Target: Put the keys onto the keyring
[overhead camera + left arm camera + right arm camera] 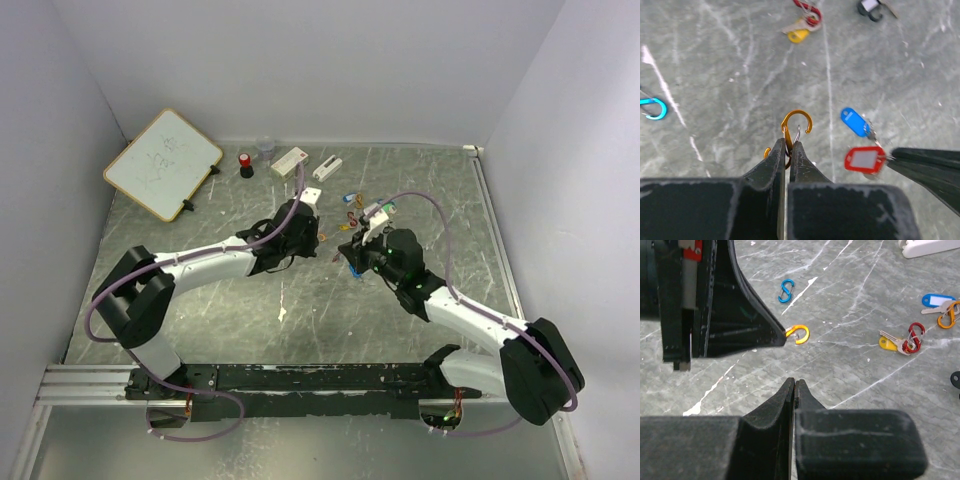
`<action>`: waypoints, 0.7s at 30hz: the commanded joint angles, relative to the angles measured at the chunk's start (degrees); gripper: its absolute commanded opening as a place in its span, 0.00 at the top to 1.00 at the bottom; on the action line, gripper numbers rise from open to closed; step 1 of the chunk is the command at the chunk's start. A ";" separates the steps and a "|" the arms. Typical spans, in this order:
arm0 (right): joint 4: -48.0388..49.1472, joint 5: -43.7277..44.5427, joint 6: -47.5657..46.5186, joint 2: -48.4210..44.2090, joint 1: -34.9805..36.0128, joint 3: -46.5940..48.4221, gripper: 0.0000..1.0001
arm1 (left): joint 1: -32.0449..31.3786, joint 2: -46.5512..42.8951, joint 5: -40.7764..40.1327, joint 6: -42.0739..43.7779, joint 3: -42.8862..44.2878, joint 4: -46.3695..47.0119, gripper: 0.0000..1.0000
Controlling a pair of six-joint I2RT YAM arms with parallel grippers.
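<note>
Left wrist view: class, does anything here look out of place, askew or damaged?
Nothing is broken or spilled. The odd bit is the orange clip: the left claw pinches it at its middle, shut on it, so one hook sticks out past the tips. The table carries white scratch-like streaks.

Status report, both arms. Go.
Left fingers shut on orange clip. Right fingers shut on red-tagged key. Nothing between clip and key.
</note>
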 commanded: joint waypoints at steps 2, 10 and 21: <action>0.48 3.09 -2.56 0.65 2.06 1.83 1.00 | -1.75 -0.60 6.08 -0.21 1.67 -0.68 0.93; 0.06 4.54 -3.24 1.72 3.28 2.44 1.00 | -2.40 -0.85 7.10 -0.43 2.22 -0.30 0.93; -0.03 5.67 -3.59 2.74 4.15 2.81 1.00 | -2.94 -0.75 8.02 -0.63 2.86 0.03 0.93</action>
